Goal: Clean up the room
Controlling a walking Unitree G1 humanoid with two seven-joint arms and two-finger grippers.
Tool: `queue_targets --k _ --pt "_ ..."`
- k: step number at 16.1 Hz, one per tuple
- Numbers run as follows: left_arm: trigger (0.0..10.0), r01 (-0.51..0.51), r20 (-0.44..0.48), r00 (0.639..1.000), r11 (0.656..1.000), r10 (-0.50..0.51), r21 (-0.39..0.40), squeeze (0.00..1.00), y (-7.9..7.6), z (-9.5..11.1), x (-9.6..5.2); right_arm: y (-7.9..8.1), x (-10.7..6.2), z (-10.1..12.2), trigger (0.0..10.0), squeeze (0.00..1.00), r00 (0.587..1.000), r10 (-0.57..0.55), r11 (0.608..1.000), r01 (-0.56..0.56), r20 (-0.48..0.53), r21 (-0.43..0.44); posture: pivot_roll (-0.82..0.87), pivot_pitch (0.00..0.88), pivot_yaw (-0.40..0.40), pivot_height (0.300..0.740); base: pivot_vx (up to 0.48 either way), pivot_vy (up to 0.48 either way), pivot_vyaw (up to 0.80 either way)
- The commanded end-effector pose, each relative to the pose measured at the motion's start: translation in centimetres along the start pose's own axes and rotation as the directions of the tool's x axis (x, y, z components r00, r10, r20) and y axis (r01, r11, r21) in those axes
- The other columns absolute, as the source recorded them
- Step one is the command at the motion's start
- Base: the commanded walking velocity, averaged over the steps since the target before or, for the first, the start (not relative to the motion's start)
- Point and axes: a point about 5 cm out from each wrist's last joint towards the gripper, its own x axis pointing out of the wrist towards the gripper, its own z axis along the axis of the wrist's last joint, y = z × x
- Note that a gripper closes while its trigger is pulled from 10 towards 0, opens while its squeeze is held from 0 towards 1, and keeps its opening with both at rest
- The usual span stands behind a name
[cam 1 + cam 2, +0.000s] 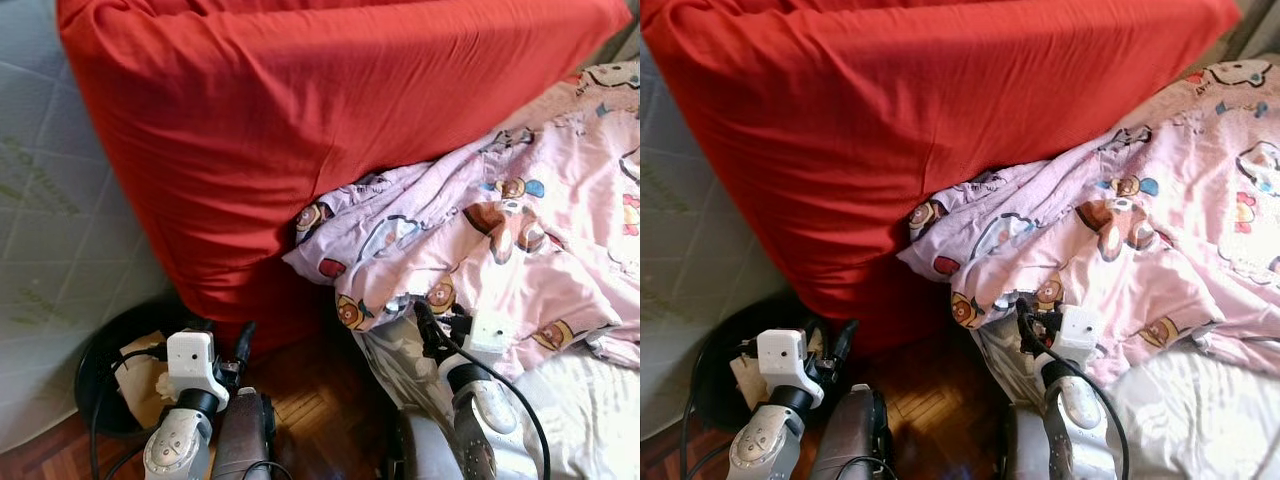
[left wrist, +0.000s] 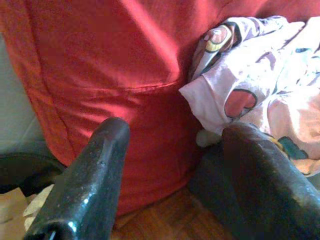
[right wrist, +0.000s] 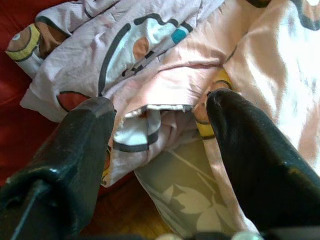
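Observation:
A big red cushion leans across the upper scene. A pink blanket with cartoon bears lies crumpled at the right, its corner resting against the cushion. My right gripper is open, its fingers just short of the blanket's lower edge, where a grey leaf-patterned cloth shows underneath. My left gripper is open too, low near the wooden floor, pointing at the red cushion's bottom with nothing between its fingers.
A black round bin holding crumpled paper stands on the wooden floor at the lower left. A white quilted mattress lies along the left. White bedding is at the lower right.

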Motion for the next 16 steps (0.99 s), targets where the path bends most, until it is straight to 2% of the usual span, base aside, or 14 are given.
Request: queue_targets --k 1,4,5,7,10,11,13,16 --pt "10.0 -0.010 -0.030 1.000 1.000 0.009 -0.007 0.00 0.2 -0.6 -0.4 -0.2 -0.2 -0.7 10.0 0.00 1.000 -0.019 1.000 0.019 -0.021 -0.007 0.02 0.248 0.024 0.612 0.000 0.000 0.00" --pt "10.0 -0.003 -0.032 0.999 1.000 0.003 -0.011 0.00 0.0 -0.6 -0.4 -0.5 -0.4 -1.8 10.0 0.00 0.996 -0.067 0.998 0.067 -0.065 -0.006 0.03 0.251 0.023 0.612 0.000 0.000 0.00" --pt "10.0 -0.002 -0.032 0.999 1.000 0.002 -0.011 0.00 0.0 -0.5 -0.4 -1.2 -0.3 -2.5 10.0 0.00 0.987 -0.127 0.992 0.127 -0.096 -0.007 0.03 0.253 0.023 0.612 0.000 0.000 0.00" --pt "10.0 -0.001 -0.035 0.999 1.000 0.001 -0.008 0.00 0.0 -0.5 -0.3 -2.9 -0.3 -4.0 10.0 0.00 0.952 -0.235 0.970 0.218 -0.196 -0.107 0.04 0.256 0.027 0.612 0.000 0.000 0.00" --pt "10.0 0.009 -0.053 0.999 1.000 -0.009 -0.003 0.00 0.1 -0.8 -0.3 -4.0 -0.4 -4.9 10.0 0.00 0.930 -0.259 0.962 0.225 -0.261 -0.155 0.05 0.263 0.032 0.612 0.000 0.000 0.00" --pt "10.0 0.008 -0.056 0.998 1.000 -0.008 -0.002 0.00 0.2 -0.8 -0.4 -4.4 -0.3 -4.8 10.0 1.00 0.925 -0.279 0.957 0.246 -0.257 -0.151 0.05 0.269 0.033 0.612 0.000 0.000 0.00" --pt "10.0 0.008 -0.070 0.998 1.000 -0.007 0.003 0.00 0.4 -1.0 -0.6 -5.3 -0.2 -4.4 10.0 1.00 0.910 -0.331 0.943 0.306 -0.249 -0.134 0.06 0.273 0.037 0.612 0.000 0.000 0.00" --pt "10.0 0.017 -0.085 0.996 1.000 -0.016 0.004 0.00 0.3 -1.2 -0.8 -6.5 -0.8 -5.3 10.0 1.00 0.869 -0.391 0.920 0.359 -0.302 -0.157 0.06 0.282 0.045 0.612 0.000 0.000 0.00"
